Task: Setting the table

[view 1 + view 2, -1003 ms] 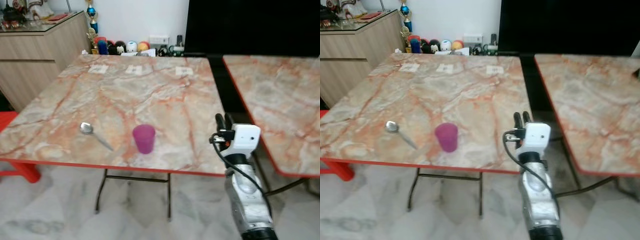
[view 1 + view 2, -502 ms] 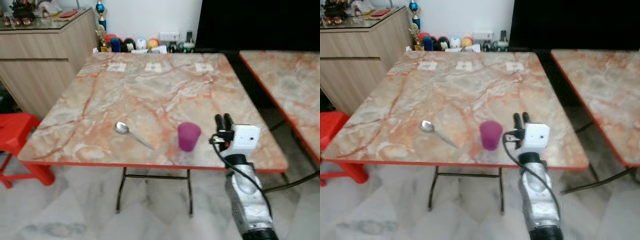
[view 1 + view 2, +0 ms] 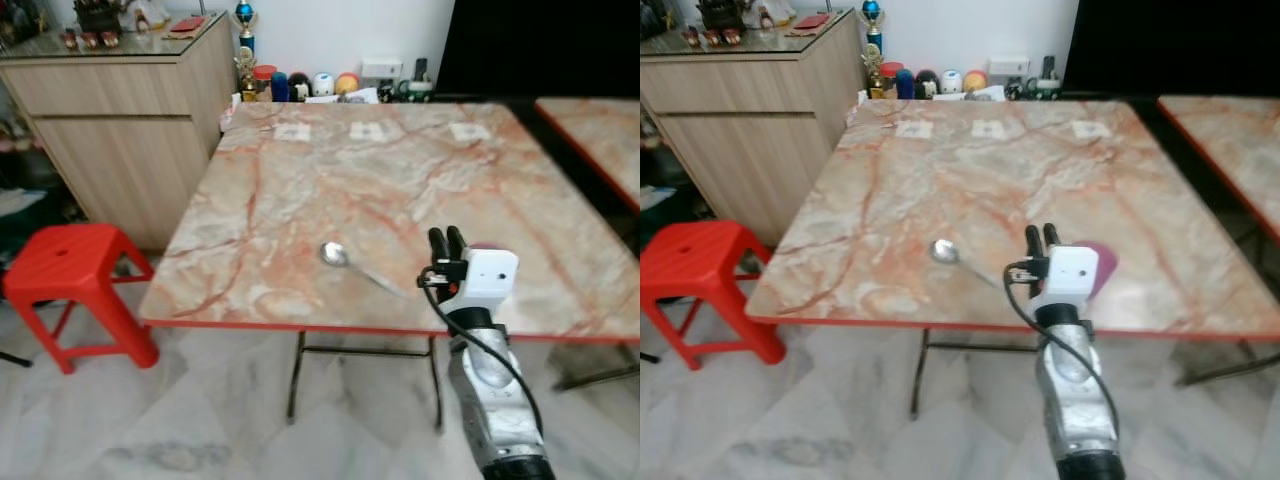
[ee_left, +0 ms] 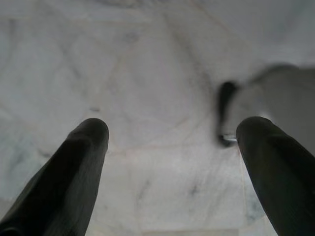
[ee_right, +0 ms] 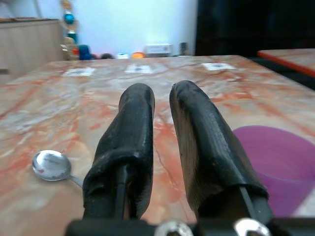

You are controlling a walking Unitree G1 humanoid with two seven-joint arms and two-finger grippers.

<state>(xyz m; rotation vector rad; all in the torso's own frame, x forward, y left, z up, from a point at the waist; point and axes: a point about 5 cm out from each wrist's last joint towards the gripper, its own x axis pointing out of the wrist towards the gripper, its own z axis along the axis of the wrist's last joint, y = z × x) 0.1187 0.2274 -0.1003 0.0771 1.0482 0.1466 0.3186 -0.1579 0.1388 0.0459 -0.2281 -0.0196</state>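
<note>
A home dining corner: marble-patterned folding table (image 3: 400,190), red plastic stool (image 3: 70,275), wooden sideboard (image 3: 130,120).

text: none legible | paper slips (image 3: 376,131) on table (image 3: 250,290): print too small to read

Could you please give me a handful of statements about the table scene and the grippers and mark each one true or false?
1. The spoon lies on the marble table. True.
2. The purple cup lies on its side on the floor. False: it stands on the table, close beside the right gripper.
3. The right gripper holds the spoon. False: its fingers are nearly closed on nothing, and the spoon lies apart from them on the table.
4. The left gripper is open and points at the pale floor. True.
5. A red stool stands on the floor next to the table. True.
6. A plate sits beside the spoon. False: only the cup and spoon are near that table edge.
</note>
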